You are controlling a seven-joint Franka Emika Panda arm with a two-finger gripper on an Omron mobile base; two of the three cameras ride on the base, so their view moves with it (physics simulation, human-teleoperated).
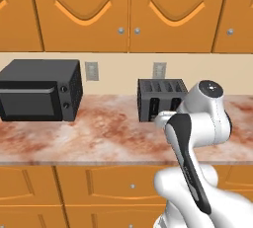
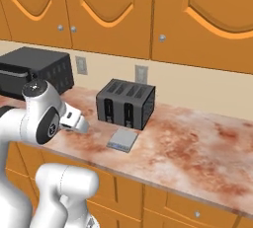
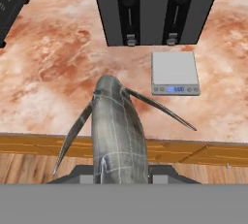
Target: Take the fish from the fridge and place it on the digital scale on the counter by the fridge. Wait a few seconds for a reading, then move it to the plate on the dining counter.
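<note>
fish (image 3: 117, 126) is already being carried out of the fridge and is being held in the air above the front edge of the surface (image 3: 53, 68), so the fetching step is judged done. the fingers (image 3: 121, 172) are being kept wide apart by the fish, and the fish is being gripped by its tail end between them. the digital scale (image 3: 174, 72) is lying flat just in front of the toaster (image 3: 155, 7), a little back from the front edge, and nothing is being weighed on it yet; in the right base view the same scale (image 2: 122, 139) is seen bare. placing the fish on the scale, waiting for a reading and moving it on to the plate are judged as being left to do.

the long axis of the fish is being held roughly in line with the hand, with the nose pointing away from the hand toward the back edge of the surface and the toaster. two long thin fins are being splayed out to either side. the scale is being left off to one side of the nose, near but not under it.
</note>
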